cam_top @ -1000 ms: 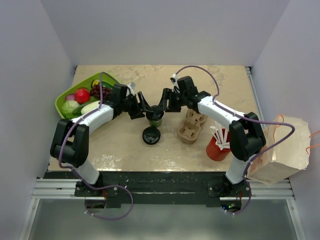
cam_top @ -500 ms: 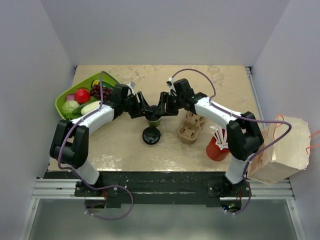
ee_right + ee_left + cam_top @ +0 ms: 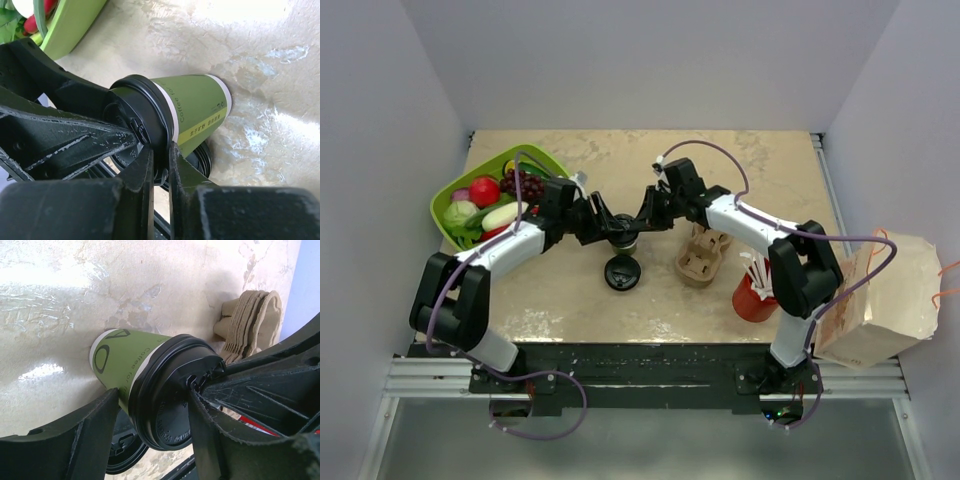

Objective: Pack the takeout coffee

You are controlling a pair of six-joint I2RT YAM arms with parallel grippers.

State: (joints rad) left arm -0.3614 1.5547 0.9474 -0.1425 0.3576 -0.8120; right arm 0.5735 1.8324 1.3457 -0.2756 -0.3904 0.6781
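The takeout coffee [image 3: 125, 357], a small green paper cup under a black lid [image 3: 167, 400], stands mid-table [image 3: 626, 240] between both grippers. My left gripper [image 3: 152, 400] straddles it: one finger [image 3: 95, 430] presses the green wall just below the lid, the other [image 3: 210, 440] lies against the lid's edge. From the other side my right gripper [image 3: 161, 150] is shut on the lid's rim [image 3: 140, 112], its two fingers pinched close together. In the top view the left gripper [image 3: 610, 232] and right gripper [image 3: 638, 222] meet over the cup.
A loose black lid [image 3: 621, 271] lies just in front of the cup. To the right are a pulp cup carrier [image 3: 705, 255], a red cup with straws [image 3: 755, 292] and a paper bag [image 3: 880, 300] off the table's right edge. A green tray [image 3: 450, 190] of produce sits back left.
My right gripper has closed from wide apart onto the lid's rim. Both arms have drawn in a little toward the cup, and the left elbow has swung outward.
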